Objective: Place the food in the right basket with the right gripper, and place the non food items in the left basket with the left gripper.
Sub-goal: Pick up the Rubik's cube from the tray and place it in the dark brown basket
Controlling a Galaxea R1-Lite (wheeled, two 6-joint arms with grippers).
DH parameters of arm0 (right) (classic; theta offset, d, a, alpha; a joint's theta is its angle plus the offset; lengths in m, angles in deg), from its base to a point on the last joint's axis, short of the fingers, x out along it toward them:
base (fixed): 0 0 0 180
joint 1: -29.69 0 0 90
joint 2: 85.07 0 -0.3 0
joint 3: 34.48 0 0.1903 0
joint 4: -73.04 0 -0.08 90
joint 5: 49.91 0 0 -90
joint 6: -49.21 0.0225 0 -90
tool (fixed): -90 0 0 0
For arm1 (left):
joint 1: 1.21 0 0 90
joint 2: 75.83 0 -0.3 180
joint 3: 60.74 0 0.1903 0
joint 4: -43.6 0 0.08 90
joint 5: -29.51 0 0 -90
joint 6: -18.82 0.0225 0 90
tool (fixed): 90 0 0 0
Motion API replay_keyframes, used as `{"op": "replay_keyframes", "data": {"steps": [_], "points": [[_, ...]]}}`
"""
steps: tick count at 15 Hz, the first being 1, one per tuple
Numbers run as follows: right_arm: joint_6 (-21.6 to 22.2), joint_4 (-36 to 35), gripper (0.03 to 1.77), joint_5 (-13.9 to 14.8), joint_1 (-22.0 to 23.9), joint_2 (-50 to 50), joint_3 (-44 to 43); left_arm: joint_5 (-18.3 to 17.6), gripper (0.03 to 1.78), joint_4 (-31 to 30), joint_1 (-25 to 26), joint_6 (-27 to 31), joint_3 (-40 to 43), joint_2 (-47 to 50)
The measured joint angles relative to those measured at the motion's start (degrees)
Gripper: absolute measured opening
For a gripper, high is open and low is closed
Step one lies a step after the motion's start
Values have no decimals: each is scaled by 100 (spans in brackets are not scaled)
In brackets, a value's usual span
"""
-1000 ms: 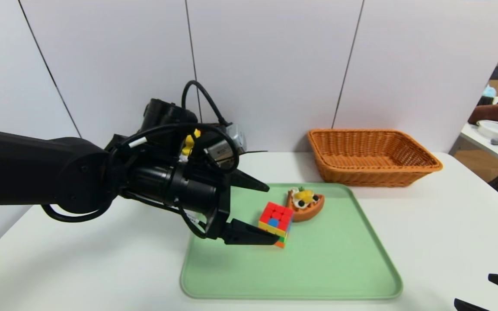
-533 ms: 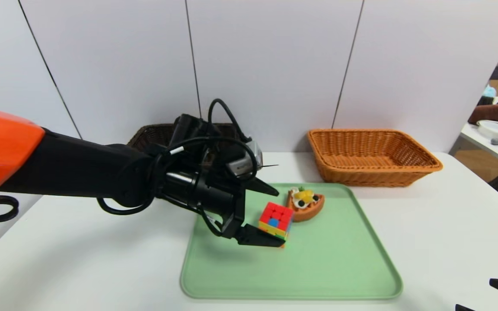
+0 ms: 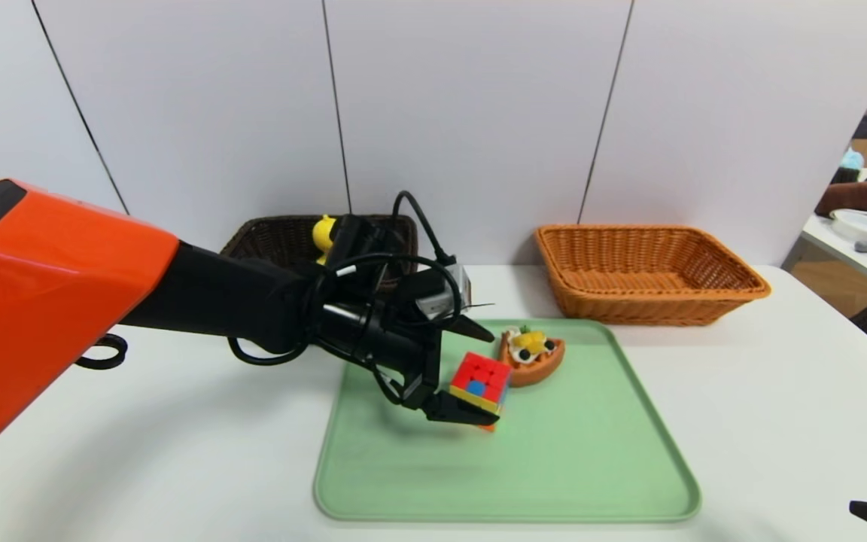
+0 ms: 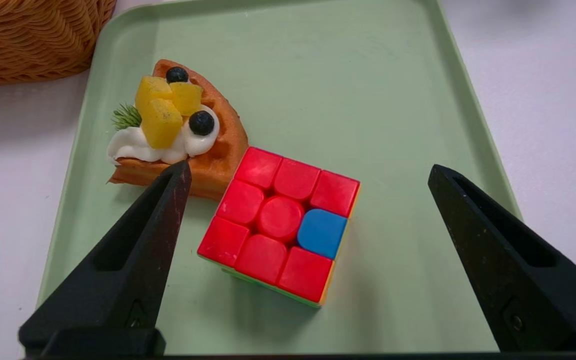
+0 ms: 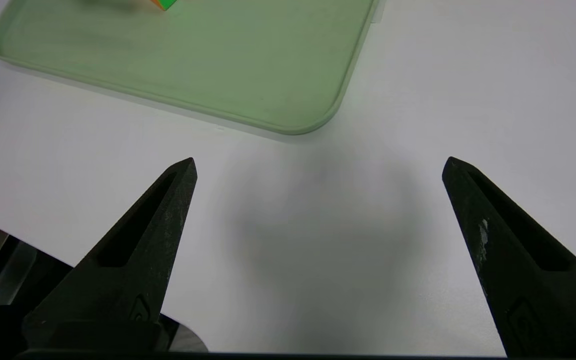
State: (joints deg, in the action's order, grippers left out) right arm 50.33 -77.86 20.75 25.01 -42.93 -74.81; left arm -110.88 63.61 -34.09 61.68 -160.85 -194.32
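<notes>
Left pincer (image 4: pixel 308 172) spread wide around the cube (image 4: pixel 280 224)

Nothing is gripped; the cube sits on the green tray (image 3: pixel 591 467) touching the pastry (image 3: pixel 531 354). The right pincer (image 5: pixel 318 165), also spread, hangs over the tabletop (image 5: pixel 468 75).

The puzzle cube (image 4: pixel 280 225), red face up with one blue square, sits flat between the spread jaws, touching neither. The toy pastry (image 4: pixel 178 130) topped with cream, yellow fruit and berries lies just beyond one jaw tip, against the cube's corner. Behind the jaws, the yellow duck (image 3: pixel 323 235) sits in the dark basket (image 3: pixel 268 237); the orange basket (image 3: pixel 648 275) stands well apart from them.
</notes>
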Motion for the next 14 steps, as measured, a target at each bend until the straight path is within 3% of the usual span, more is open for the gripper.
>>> {"op": "replay_keyframes", "data": {"steps": [3,7,14], "points": [[2,-13,170,4,0,-11,35,-289,169,232,111,328,-162,-149],[2,0,170,2,5,-13,49,-334,169,936,215,768,-432,-282],[6,13,170,4,5,-41,88,-424,169,1490,240,1033,-962,-557]]}}
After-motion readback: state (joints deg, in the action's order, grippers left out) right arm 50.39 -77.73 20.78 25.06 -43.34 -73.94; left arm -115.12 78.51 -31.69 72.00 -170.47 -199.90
